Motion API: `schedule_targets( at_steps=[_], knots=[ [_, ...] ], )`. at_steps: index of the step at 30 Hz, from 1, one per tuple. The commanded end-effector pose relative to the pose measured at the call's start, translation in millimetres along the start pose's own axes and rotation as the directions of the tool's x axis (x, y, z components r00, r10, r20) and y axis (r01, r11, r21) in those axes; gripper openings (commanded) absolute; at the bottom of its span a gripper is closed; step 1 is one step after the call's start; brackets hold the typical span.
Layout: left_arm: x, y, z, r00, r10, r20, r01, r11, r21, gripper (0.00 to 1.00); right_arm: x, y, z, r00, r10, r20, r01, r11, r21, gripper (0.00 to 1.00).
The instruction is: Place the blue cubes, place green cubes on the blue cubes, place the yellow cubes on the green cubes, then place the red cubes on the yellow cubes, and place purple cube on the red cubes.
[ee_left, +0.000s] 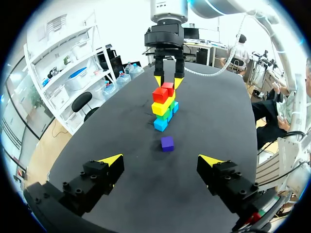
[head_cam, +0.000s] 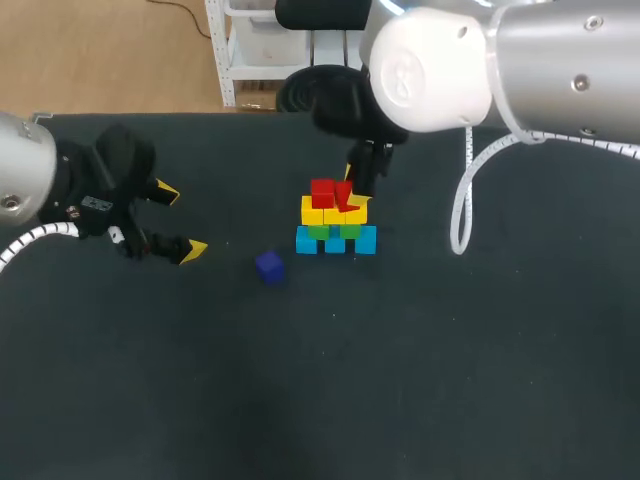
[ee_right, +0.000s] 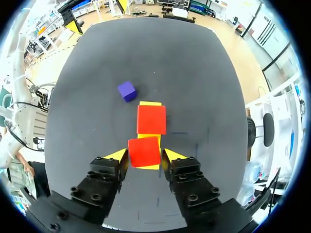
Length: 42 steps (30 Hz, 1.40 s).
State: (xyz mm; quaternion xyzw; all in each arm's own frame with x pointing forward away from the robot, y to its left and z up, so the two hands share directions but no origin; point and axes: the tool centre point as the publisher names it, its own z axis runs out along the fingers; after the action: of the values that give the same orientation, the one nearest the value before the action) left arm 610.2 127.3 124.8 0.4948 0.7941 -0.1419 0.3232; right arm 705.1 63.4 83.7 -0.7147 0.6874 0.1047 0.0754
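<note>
Red cube tilted, apparently gripped, right end effector.

I count three blue cubes in a row on the tabletop. Green cubes sit on them, with yellow cubes above. One red cube rests flat on the yellow layer, just ahead of my right gripper. The tilted red cube is clamped between that gripper's fingers, over the yellow layer. The purple cube lies alone on the tabletop, ahead of my left gripper, between it and the blue cubes.
</note>
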Motion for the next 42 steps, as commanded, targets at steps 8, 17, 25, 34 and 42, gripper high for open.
schedule_targets(
  at_steps=[8,17,25,34,42],
  knots=[
    [1.9,0.5,0.0,1.000,0.002,0.008,-0.002,1.000,0.002,1.00,-0.8,-1.2,0.4,1.000,0.002,0.001,-0.002,1.000,0.000,0.45],
    [1.9,0.5,0.0,1.000,0.002,0.008,-0.002,1.000,0.002,1.00,-4.7,-2.9,1.6,1.000,-0.001,0.002,0.001,1.000,0.002,0.44],
    [1.9,0.5,0.0,1.000,0.002,0.008,-0.002,1.000,0.002,1.00,-5.7,-3.4,1.9,1.000,0.000,0.002,0.000,1.000,0.003,0.39],
    [1.9,0.5,0.0,1.000,0.002,0.008,-0.002,1.000,0.002,1.00,-5.9,-4.0,2.0,1.000,0.003,0.002,-0.003,1.000,0.006,0.39],
    [1.9,0.5,0.0,1.000,0.002,0.008,-0.002,1.000,0.002,1.00,-6.7,-4.2,2.2,1.000,0.011,0.003,-0.011,1.000,0.012,0.40]
  ],
)
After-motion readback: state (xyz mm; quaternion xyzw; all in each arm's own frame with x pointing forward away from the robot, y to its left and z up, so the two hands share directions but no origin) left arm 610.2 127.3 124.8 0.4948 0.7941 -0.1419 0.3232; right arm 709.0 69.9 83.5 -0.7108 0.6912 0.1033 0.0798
